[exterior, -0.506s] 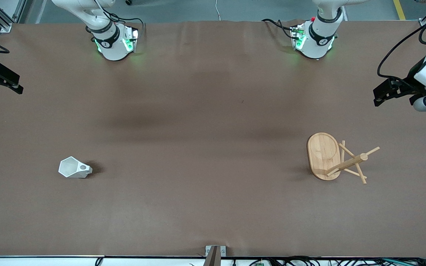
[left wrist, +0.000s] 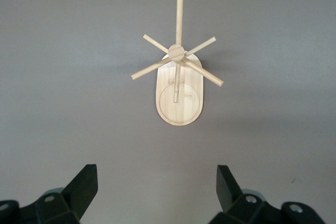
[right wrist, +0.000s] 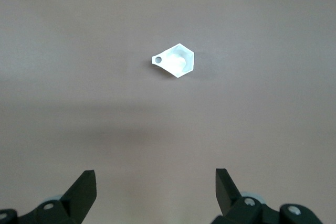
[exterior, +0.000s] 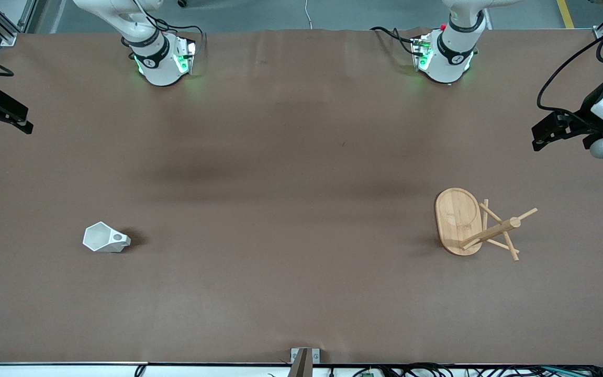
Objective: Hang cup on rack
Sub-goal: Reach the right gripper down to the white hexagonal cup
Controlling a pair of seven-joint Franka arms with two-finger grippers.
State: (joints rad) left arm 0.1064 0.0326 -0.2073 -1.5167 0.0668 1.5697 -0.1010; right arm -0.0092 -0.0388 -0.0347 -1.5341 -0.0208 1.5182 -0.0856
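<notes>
The white faceted cup (exterior: 103, 238) stands upright on the brown table toward the right arm's end, its pierced handle tab pointing toward the table's middle. It also shows in the right wrist view, cup (right wrist: 177, 61). The bamboo rack (exterior: 458, 217) stands upright toward the left arm's end, and from above in the left wrist view the rack (left wrist: 178, 100) shows its pegs fanning out. My right gripper (exterior: 16, 119) hangs open at the table's edge, well away from the cup. My left gripper (exterior: 541, 137) hangs open above the table's other end, apart from the rack. Both grippers (left wrist: 156, 182) (right wrist: 156, 182) hold nothing.
The two arm bases (exterior: 163, 57) (exterior: 445, 55) stand along the table edge farthest from the front camera. A metal bracket (exterior: 304, 361) sits at the nearest edge. Brown cloth (exterior: 291, 209) covers the whole table between cup and rack.
The left gripper has hardly moved. The right arm, the cup and the rack have not moved.
</notes>
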